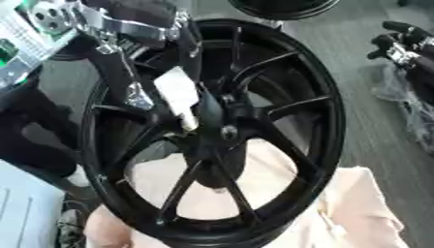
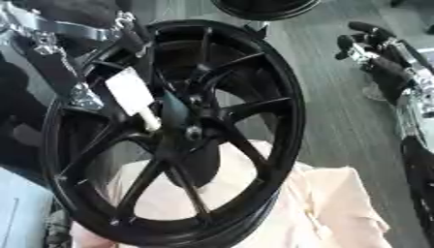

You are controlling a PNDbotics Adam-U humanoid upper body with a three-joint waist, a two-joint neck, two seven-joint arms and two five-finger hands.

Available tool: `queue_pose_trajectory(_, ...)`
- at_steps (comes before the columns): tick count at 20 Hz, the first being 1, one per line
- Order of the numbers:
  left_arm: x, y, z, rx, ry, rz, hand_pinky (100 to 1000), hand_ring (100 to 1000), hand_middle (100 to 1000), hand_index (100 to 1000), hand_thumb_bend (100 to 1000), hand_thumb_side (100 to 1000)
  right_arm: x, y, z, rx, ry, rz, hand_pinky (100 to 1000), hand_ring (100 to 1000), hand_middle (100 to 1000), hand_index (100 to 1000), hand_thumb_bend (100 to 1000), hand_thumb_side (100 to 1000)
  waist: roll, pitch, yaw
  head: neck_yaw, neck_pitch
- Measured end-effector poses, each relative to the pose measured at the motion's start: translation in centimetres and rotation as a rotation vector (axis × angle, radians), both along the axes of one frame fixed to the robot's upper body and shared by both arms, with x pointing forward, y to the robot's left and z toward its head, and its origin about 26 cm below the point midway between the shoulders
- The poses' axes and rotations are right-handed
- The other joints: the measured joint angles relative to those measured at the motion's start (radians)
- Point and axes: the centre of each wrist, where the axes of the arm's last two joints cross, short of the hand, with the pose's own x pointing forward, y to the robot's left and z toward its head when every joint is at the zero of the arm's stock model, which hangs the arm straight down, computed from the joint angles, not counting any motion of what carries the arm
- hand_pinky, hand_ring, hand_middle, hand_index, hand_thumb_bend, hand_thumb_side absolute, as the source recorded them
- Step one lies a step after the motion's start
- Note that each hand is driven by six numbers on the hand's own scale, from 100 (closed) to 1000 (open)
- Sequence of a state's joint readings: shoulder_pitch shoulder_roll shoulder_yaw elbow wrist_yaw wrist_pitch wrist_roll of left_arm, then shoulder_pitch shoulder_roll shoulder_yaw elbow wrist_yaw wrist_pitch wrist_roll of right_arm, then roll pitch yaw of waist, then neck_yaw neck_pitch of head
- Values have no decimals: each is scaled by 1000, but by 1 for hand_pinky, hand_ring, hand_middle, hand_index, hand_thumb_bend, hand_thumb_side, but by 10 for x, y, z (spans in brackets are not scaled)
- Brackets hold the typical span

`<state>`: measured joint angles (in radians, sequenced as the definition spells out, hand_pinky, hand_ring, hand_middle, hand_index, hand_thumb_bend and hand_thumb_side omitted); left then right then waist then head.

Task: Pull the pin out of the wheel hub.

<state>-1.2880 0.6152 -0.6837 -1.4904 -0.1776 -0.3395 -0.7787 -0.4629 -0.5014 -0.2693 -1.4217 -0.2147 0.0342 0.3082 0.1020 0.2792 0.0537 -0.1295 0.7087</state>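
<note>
I'm seeing the left hand [image 1: 182, 92] blurring over the black spoked wheel hub [image 1: 222, 130], with the white pin in view. A second black wheel [image 2: 264, 7] is getting cut off at the far edge.

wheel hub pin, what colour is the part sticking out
White to cream; the pin shows best in the right eye view, angling down toward the black wheel hub.

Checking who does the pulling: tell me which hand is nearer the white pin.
Left. The left hand is at the pin by the wheel hub; the right hand hangs off beyond the rim.
</note>
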Motion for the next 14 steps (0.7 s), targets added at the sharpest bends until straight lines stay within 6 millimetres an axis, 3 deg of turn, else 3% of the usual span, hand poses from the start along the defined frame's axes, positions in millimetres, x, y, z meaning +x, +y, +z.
queue_pose_trajectory(7, -15, 31, 37, -93, -42, 33, 757, 716, 528, 330, 573, 100, -1, -1, -2, 0, 4, -3, 954, 641, 676, 871, 372, 371, 0, 0, 9, -1, 0)
queue_pose_trajectory(14, -26, 87, 55, -169, -50, 143, 757, 711, 528, 331, 639, 100, -2, -2, -1, -3, 0, -9, 954, 641, 677, 871, 369, 371, 0, 0, 23, -5, 0)
